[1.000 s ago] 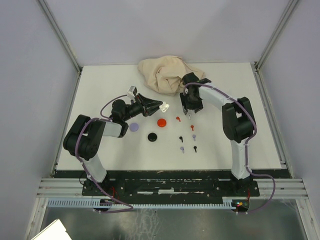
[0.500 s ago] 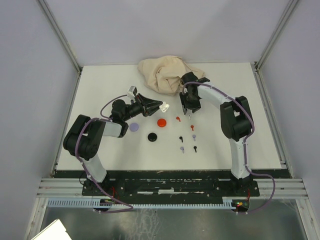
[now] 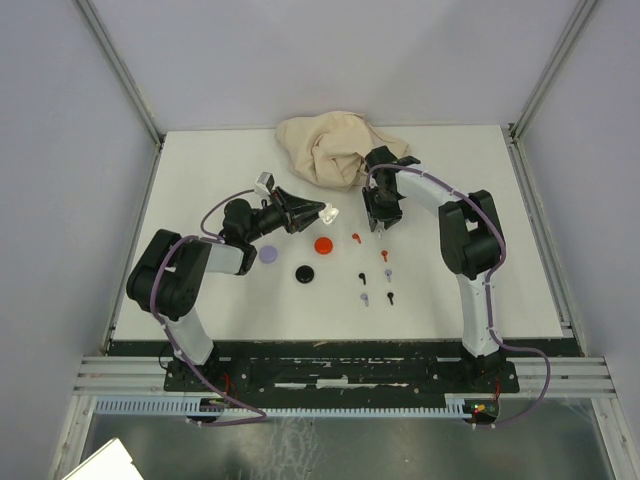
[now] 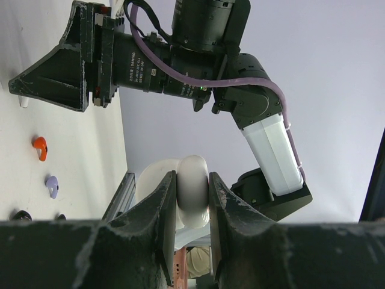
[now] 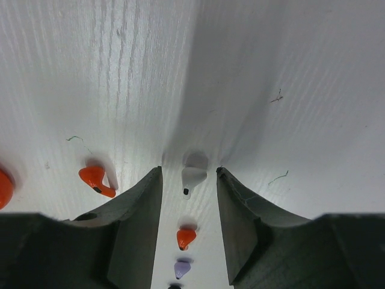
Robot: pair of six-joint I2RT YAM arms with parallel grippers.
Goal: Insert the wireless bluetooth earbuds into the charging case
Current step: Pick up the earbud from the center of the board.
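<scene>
Overhead, the right gripper [image 3: 380,226] covers its target only partly. The wrist camera finds it: a white earbud [image 5: 193,176] lying on the table [image 5: 289,72], squarely between the spread fingers [image 5: 135,205], and neither one touches it. Over on the left, the left gripper [image 4: 192,179] is clamped on the white charging case [image 4: 192,201]. Its fingers mask most of the case, so there's no reading whether the lid is up. A red earbud [image 3: 355,237] lies between the two grippers.

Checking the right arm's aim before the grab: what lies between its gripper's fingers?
A white earbud lies on the table between the open fingers of the right gripper, touching neither; the right wrist view shows it.
</scene>
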